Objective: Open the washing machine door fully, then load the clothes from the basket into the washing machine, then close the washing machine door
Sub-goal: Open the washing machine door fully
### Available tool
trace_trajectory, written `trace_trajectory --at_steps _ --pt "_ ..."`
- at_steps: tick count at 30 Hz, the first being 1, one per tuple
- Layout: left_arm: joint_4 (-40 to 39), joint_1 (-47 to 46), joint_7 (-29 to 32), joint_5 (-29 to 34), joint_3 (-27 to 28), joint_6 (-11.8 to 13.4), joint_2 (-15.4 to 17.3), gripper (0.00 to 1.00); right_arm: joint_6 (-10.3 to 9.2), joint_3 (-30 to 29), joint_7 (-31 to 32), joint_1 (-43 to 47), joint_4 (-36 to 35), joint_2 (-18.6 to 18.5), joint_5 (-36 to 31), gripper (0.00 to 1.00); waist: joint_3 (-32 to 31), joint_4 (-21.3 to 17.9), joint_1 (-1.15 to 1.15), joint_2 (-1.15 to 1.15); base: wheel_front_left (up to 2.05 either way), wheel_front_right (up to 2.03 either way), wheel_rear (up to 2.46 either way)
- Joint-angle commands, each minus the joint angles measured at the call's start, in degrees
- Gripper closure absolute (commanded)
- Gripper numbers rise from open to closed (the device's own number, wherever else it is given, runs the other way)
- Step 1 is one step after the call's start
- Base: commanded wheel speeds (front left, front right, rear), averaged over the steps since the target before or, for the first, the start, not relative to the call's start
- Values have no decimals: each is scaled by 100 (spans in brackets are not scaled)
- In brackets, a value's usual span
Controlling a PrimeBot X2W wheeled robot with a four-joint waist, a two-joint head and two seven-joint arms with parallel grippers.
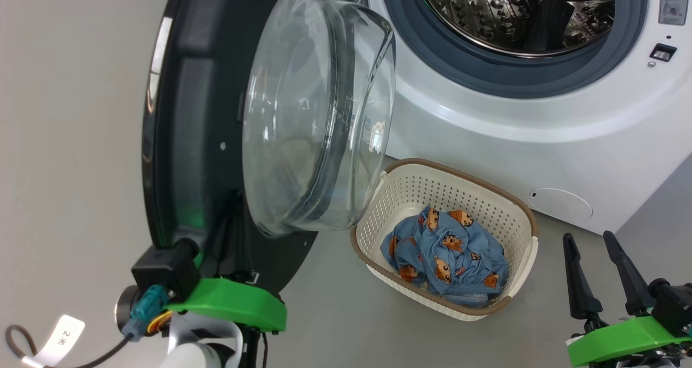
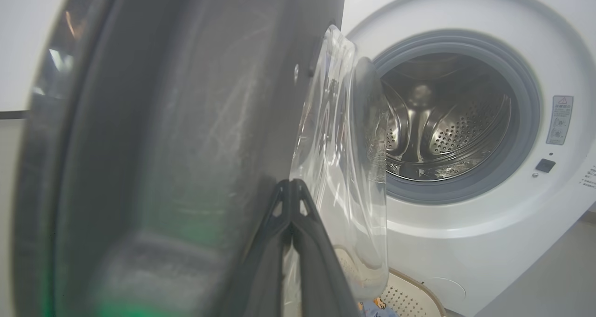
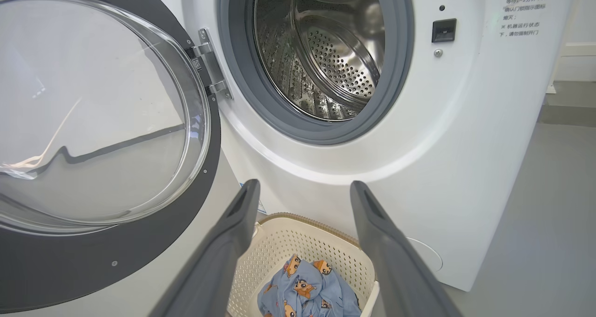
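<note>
- The washing machine (image 1: 540,141), a big white boxy front-loader, fills the head view from 12 to 3 o'clock. Its perforated steel drum (image 1: 513,11) is exposed inside a grey rubber gasket (image 1: 432,49).
- The washing machine door (image 1: 184,141), large and round with a wide glossy black rim, stands swung open at 9 to 10 o'clock in the head view. Its bulging clear glass bowl (image 1: 313,114) faces toward the machine.
- In the right wrist view a metal hinge (image 3: 212,65) joins the door to the machine at 8 to 9 o'clock of the drum opening.
- The basket (image 1: 411,189), small, rectangular and of cream perforated plastic with a brown rim, sits on the grey floor (image 1: 335,314) at 5 o'clock in the head view. It is just in front of the machine and below the lower edge of the glass bowl.
- The clothes (image 1: 443,254) lie crumpled in the bottom of the basket: light blue fabric with orange-brown cartoon animal prints.
- The left gripper (image 2: 291,184) has its two dark fingers pressed together with nothing between them. In the left wrist view it is close to the door's dark inner face, beside the glass bowl; I cannot tell whether it touches.
- The right gripper (image 1: 588,236), at 4 o'clock in the head view, has its fingers spread wide and empty. It is above the floor to the right of the basket and well apart from it.
</note>
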Motion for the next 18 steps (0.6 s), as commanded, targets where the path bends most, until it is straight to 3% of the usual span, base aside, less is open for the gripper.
trace_trajectory --at_steps 1,18 --pt "11 -129 -73 -51 369 116 173 100 9 172 -28 -171 -126 -51 44 0 11 0 0 0 -2 -2 -2" --pt "1007 -607 -507 -274 906 34 134 100 9 -50 -28 56 -289 -125 22 0 97 -19 0 0 0 0 0"
